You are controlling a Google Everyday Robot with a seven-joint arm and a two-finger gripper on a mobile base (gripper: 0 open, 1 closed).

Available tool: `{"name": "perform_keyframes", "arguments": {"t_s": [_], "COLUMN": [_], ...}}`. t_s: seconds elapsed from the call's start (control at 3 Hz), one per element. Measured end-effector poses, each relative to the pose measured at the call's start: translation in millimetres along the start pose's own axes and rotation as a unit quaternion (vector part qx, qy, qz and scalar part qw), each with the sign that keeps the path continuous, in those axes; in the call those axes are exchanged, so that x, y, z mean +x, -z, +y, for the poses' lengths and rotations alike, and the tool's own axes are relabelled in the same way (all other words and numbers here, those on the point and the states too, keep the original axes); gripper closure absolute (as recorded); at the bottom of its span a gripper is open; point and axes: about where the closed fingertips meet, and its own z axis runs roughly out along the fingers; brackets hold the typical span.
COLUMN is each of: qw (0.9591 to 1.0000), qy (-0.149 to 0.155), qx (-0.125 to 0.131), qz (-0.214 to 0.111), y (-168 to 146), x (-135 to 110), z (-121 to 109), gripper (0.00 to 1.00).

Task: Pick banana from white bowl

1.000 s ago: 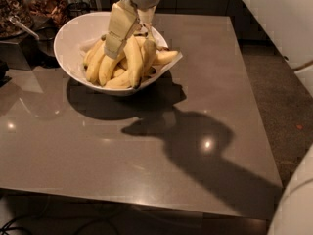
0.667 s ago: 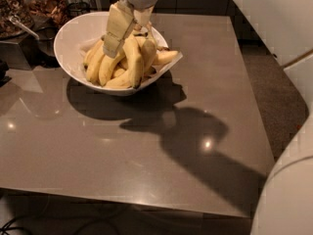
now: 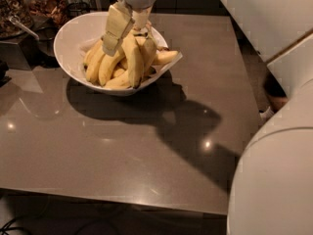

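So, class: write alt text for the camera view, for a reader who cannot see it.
A robot's tool reaches down into a white bowl heaped with yellow bananas, at the longest banana. The bowl sits on a grey-brown table.

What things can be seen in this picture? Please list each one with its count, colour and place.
table: one, grey-brown, fills most of the view.
white bowl: one, white, back of the table, left of centre.
banana: one, yellow, longest, steep in the bowl.
other bananas: several, yellow, heaped in the bowl.
containers: at least two, brown contents, behind the bowl.
gripper: one, cream, above the bowl, among the bananas.
robot body: one, white, right edge.
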Motion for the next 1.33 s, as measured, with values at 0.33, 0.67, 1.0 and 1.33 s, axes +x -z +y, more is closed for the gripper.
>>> {"name": "perform_keyframes", "arguments": {"t_s": [0.33,0.67,1.0,1.33], "qw": [1.0000,0.9999,0.9998,0.9997], "qy": [-0.004,-0.010,-0.014,-0.017], "qx": [-0.004,-0.010,-0.014,-0.015], "qz": [0.002,0.004,0.007,0.013], "y": [-9,-19,-27,-35], "x": [-4,-5,-7,-6], "z": [-8,-17,-24,-27], "gripper": [0.23,0.23,0.22,0.15]}}
